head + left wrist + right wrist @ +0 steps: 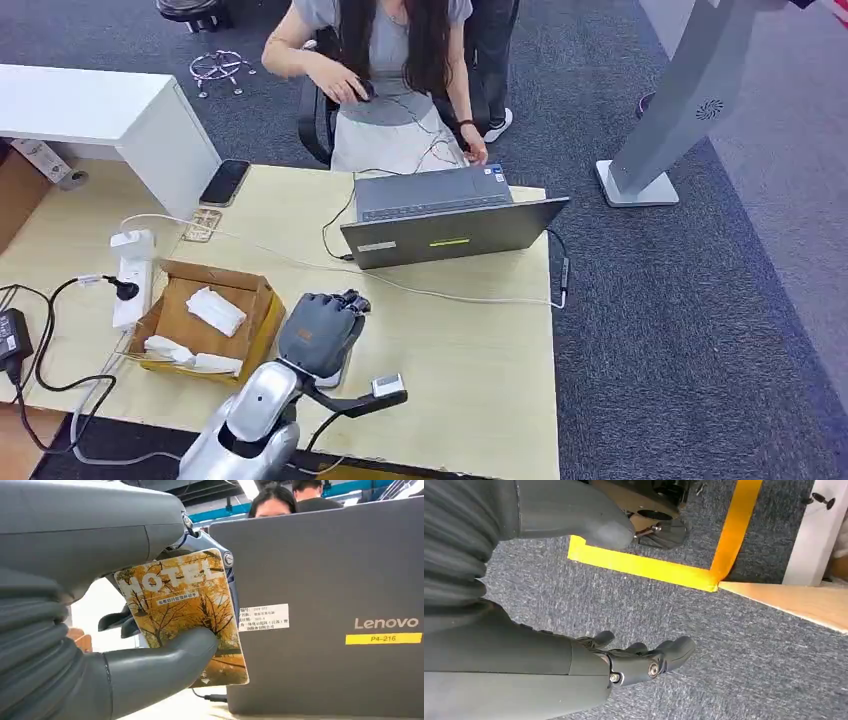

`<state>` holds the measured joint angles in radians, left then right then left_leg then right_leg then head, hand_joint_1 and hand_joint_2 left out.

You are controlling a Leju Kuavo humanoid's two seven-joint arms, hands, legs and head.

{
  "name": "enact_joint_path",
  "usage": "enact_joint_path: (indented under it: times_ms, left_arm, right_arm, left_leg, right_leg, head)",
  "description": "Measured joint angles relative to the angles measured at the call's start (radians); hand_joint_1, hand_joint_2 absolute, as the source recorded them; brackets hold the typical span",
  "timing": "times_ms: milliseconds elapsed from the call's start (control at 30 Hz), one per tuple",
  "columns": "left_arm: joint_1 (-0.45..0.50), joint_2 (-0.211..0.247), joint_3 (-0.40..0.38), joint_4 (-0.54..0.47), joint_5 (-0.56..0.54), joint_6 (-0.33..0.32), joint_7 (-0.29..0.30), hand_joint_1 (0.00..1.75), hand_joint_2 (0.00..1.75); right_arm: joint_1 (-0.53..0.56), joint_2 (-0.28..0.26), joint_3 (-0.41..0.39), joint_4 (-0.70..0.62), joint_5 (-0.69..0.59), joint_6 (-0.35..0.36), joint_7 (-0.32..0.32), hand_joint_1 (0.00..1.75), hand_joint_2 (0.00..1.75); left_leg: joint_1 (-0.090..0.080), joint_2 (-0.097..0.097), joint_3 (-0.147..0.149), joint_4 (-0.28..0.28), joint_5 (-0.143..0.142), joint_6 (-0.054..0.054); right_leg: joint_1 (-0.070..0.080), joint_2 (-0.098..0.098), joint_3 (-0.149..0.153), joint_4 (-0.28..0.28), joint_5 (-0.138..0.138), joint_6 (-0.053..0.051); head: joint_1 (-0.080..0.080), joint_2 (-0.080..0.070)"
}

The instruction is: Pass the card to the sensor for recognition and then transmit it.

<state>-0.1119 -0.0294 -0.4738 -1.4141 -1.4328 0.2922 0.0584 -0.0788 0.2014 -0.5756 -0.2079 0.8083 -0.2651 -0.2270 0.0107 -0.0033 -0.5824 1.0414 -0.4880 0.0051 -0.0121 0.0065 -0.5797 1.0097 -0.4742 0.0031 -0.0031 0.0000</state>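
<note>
Left hand [125,645]: holding the card, thumb pressed across its lower face, darker fingers behind
Card [182,610]: one, yellow autumn-tree print with "HOTEL" lettering, upright in the left hand, just near of the laptop lid
Left hand, head view [320,333]: over the table [480,360], right of the cardboard box, near side of the laptop
Right hand [644,662]: hanging over grey carpet, fingers loosely apart, holding nothing
Sensor: cannot tell which item is the sensor; the small white-faced unit [387,385] on a bracket of the left arm is a guess only
Laptop [450,225]: one, lid back toward the robot, cables trailing to left and right
Person [390,70]: one seated on the far side of the table, hands at the laptop and a mouse
Cardboard box [205,320]: one, open, white packets inside
Phone [224,182]: one, far left on the table
Power strip [133,275]: one, left, plug and cord attached
Risk, slip: thumb grip covers only the lower part of the card; a quick swing could tilt or drop it
Risk, collision: card close to the laptop lid; forward reach could knock the lid
Risk, snag: cables between hand and laptop could catch the fingers
Risk, handover: card dropped if released before the person takes it
</note>
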Motion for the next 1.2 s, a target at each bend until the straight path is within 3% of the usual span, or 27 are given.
enact_joint_path:
  times_ms: [500, 1033, 1200]
  left_arm:
    - [0.040, -0.019, 0.016, 0.030, 0.018, 0.056, 0.006, 1.75, 1.75]
    - [0.075, -0.019, 0.079, 0.069, 0.019, 0.067, 0.015, 1.75, 1.75]
    - [0.081, -0.027, 0.101, 0.074, -0.023, 0.064, 0.053, 1.75, 1.75]
  right_arm:
    - [-0.001, -0.003, -0.008, 0.000, 0.020, -0.003, 0.012, 0.00, 1.75]
    - [0.002, -0.005, -0.008, 0.000, 0.045, -0.013, 0.033, 0.00, 1.75]
    - [0.004, -0.005, -0.008, 0.000, 0.045, -0.014, 0.032, 0.00, 1.75]
  left_leg:
    - [0.000, 0.000, 0.000, 0.000, 0.000, 0.000]
    - [0.000, 0.000, -0.001, 0.000, 0.000, 0.000]
    - [0.000, 0.000, -0.001, 0.000, 0.000, 0.000]
  right_leg:
    - [0.000, 0.000, 0.000, 0.000, 0.000, 0.000]
    - [0.000, 0.000, 0.000, 0.000, 0.000, 0.000]
    - [0.000, 0.000, 0.000, 0.000, 0.000, 0.000]
  head:
    - [0.000, 0.000]
    - [0.000, 0.000]
    - [0.000, 0.000]
